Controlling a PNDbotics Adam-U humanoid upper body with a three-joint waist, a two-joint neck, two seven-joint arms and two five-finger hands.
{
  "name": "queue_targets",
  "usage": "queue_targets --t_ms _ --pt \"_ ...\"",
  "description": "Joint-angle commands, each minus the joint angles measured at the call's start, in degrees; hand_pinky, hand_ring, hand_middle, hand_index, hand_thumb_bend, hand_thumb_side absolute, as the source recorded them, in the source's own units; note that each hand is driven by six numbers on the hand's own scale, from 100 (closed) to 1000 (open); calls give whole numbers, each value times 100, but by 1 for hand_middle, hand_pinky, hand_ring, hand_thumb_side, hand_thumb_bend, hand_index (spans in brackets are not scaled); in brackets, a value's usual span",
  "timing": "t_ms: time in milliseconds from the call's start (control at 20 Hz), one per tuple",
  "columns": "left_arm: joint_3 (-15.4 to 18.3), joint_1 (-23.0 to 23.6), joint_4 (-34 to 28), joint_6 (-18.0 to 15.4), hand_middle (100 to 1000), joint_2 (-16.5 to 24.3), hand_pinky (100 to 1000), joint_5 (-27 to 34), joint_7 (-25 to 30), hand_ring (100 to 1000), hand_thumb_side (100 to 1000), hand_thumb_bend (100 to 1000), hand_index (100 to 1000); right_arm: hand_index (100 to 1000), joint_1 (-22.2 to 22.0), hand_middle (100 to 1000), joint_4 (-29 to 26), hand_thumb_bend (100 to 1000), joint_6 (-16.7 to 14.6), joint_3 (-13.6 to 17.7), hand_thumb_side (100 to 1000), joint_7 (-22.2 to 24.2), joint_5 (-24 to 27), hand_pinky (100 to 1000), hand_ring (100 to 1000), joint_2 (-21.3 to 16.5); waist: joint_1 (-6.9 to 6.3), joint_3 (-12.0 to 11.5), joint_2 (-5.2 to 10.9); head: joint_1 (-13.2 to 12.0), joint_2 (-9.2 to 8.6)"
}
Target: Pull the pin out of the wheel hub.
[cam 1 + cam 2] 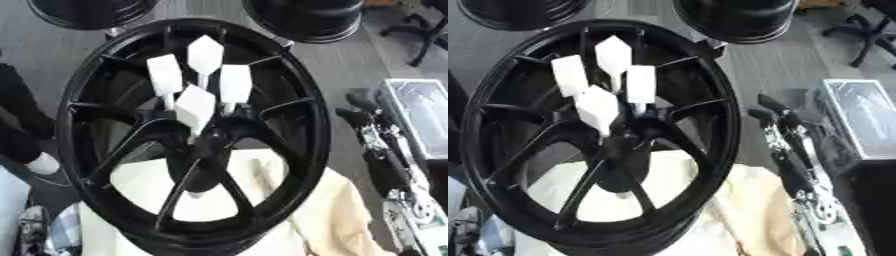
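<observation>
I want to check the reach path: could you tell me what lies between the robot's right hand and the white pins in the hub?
In the right eye view, only the wheel's black rim and spokes separate the right hand from the white pins.

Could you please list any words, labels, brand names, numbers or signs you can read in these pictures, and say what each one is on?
None can be read.
The black wheel shows no lettering on its rim or spokes.
The four white pins in the hub are blank.
The cream cloth under the wheel is plain.
The right hand, near the wheel's right edge, carries no legible marking.
</observation>
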State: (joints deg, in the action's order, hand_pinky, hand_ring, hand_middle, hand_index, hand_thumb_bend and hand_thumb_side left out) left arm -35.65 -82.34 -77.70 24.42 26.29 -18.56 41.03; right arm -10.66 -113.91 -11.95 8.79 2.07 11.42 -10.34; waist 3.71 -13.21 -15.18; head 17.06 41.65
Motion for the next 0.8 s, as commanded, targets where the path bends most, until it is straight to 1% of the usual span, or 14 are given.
queue_targets --t_ms 50,100,200,400,650,750,800 --pt "-7 -211 254 -27 964 -197 767 -177 151 865 860 100 886 817 -6 900 -68 100 -38 19 537 14 60 1000 846 -92 -16 21 143 8 -62" --pt "-25 -230 355 -47 960 -292 768 -221 185 858 860 100 886 817 -6 900 -68 100 -36 13 537 23 59 1000 846 -94 -17 26 142 0 -60" --pt "-51 -270 540 -95 922 -463 772 -313 265 843 867 100 888 817 -5 900 -68 100 -27 4 538 37 51 1000 846 -95 -17 33 141 -11 -59" --pt "-92 -321 828 -219 876 -722 782 -471 458 848 879 100 896 817 -3 900 -68 100 -28 -11 536 54 53 1000 846 -118 -33 58 142 -36 -57" --pt "-90 -348 1036 -341 864 -930 789 -551 732 854 857 100 894 817 -6 900 -68 100 -10 -23 538 72 40 1000 846 -128 -45 80 142 -48 -45" --pt "-91 -348 1079 -388 861 -973 787 -547 843 852 861 100 892 817 -2 900 -68 100 6 -27 538 73 33 1000 846 -126 -46 90 141 -50 -49" --pt "-107 -347 1068 -412 860 -977 786 -527 904 852 878 100 891 817 1 900 -68 100 9 -29 538 75 31 1000 846 -126 -48 95 139 -51 -57"
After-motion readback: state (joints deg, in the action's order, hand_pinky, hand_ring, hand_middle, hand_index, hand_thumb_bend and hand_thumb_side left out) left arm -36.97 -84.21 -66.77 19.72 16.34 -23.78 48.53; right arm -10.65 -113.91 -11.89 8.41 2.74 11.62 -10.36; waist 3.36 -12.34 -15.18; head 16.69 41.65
